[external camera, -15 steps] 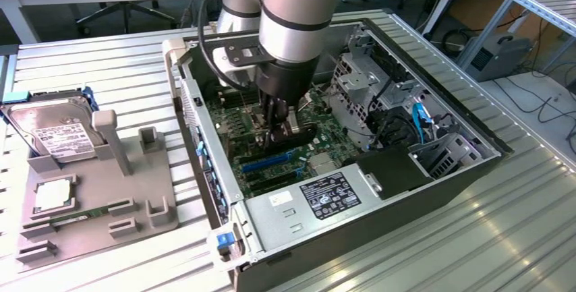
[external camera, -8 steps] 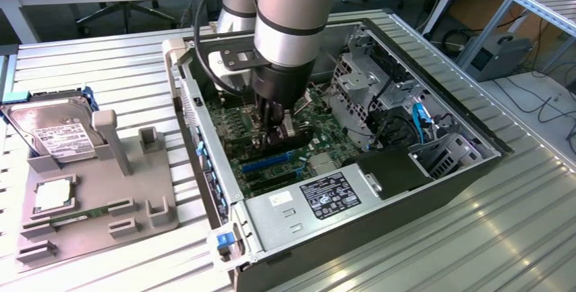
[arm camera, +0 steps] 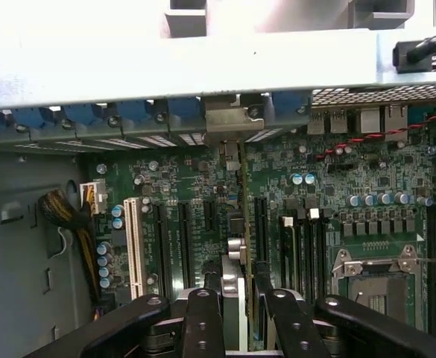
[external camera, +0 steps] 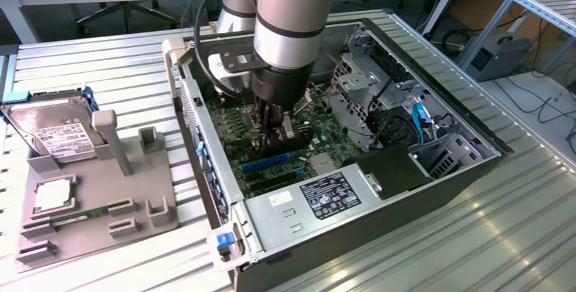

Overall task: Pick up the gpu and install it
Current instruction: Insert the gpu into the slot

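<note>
The gpu (arm camera: 235, 250) stands on edge over the motherboard's expansion slots, seen as a thin card running from my fingers toward the case's rear wall. Its silvery end bracket (arm camera: 229, 119) lines up with the row of blue-clipped slot covers. My gripper (arm camera: 240, 298) is shut on the gpu, with black fingers (arm camera: 203, 321) on either side of the card. In the exterior view the gripper (external camera: 274, 130) reaches straight down into the open computer case (external camera: 450, 170), and the gpu (external camera: 290, 132) sits low against the green board.
A white slot (arm camera: 133, 246) and several black slots lie beside the card; the empty CPU socket (arm camera: 374, 280) is further off. Outside the case, a grey fixture (external camera: 135, 170) holds a hard drive (external camera: 54, 133) and a memory stick (external camera: 77, 216). The power supply (external camera: 315, 197) and drive cage (external camera: 360, 83) flank the arm.
</note>
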Robot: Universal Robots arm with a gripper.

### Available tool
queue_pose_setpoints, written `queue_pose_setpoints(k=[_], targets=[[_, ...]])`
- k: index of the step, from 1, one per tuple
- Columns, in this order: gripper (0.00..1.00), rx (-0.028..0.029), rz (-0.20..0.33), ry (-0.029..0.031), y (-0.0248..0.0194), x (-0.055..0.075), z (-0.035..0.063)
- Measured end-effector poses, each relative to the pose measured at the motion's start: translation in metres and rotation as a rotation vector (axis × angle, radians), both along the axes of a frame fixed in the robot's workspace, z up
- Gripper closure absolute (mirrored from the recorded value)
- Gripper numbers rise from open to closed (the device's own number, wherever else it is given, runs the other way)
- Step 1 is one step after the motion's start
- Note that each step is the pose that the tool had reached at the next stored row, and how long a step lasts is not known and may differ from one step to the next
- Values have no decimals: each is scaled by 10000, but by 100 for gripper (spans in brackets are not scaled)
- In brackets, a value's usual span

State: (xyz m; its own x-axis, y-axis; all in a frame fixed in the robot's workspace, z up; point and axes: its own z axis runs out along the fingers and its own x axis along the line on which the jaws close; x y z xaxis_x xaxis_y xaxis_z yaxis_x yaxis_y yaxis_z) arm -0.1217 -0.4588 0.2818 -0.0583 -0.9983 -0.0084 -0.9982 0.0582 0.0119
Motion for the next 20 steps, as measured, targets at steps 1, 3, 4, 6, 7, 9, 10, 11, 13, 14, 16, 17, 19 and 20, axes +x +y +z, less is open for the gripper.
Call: queue_pose_setpoints(k=[1,3,4,6,7,9,10,11,13,14,16,17,19,20], targets=[[73,-8,-8,1,0,0,-1],[73,-9,-15,0,0,0,-1],[73,-8,-16,0,0,0,-1],[73,-5,-19,131,1,-1,-5],[73,-4,-18,253,1,0,-6],[73,-8,-17,331,0,0,-4],[73,-8,-17,331,0,0,-4],[73,-8,-17,332,0,0,-4],[73,-7,-17,331,0,0,-5],[73,-7,-17,331,0,0,-5],[73,-18,-17,331,1,1,-6],[73,-20,-16,331,0,1,-8],[73,-21,-16,331,2,9,-15],[73,-21,-16,331,4,14,-22]])
